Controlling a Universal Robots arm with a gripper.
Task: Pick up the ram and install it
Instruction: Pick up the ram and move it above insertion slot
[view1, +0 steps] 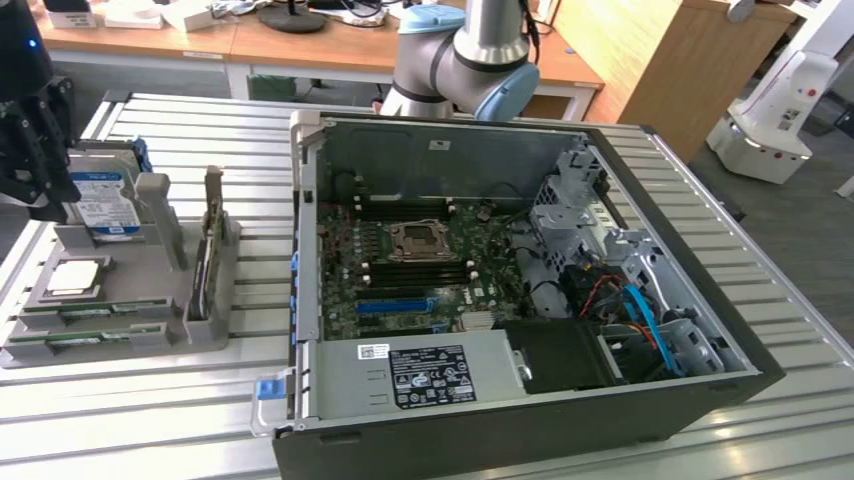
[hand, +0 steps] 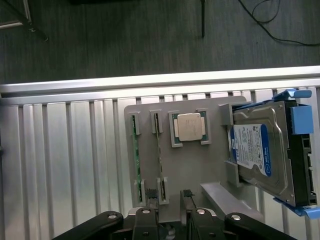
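Jaws wide and empty over the holder (hand: 200, 170) at the surface's edge; the ram (hand: 159, 155) stands on edge beneath, long axis square to their closing line.

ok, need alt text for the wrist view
Open gripper over the edge of a grey holder tray on a slatted metal table. In the tray: two green ram sticks on edge in slots, a square silver CPU, and a blue-labelled hard drive in a blue caddy.
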